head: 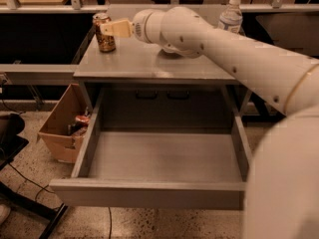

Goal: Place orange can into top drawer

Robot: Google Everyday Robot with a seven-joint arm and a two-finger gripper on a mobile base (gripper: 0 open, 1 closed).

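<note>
The orange can (pixel 105 43) stands upright near the left edge of the grey table top (pixel 149 63). My gripper (pixel 107 28) reaches in from the right and its cream tip sits right at the can's upper part, overlapping it in view. The arm (pixel 224 49) stretches across the table top from the right. The top drawer (pixel 149 195) is pulled wide open below the table top, towards the camera. Its grey floor (pixel 164 156) is bare.
A clear water bottle (pixel 230 15) with a white cap stands at the back right of the table. A brown cardboard box (pixel 62 128) with items inside sits on the floor left of the drawer. A black frame (pixel 30 208) lies at lower left.
</note>
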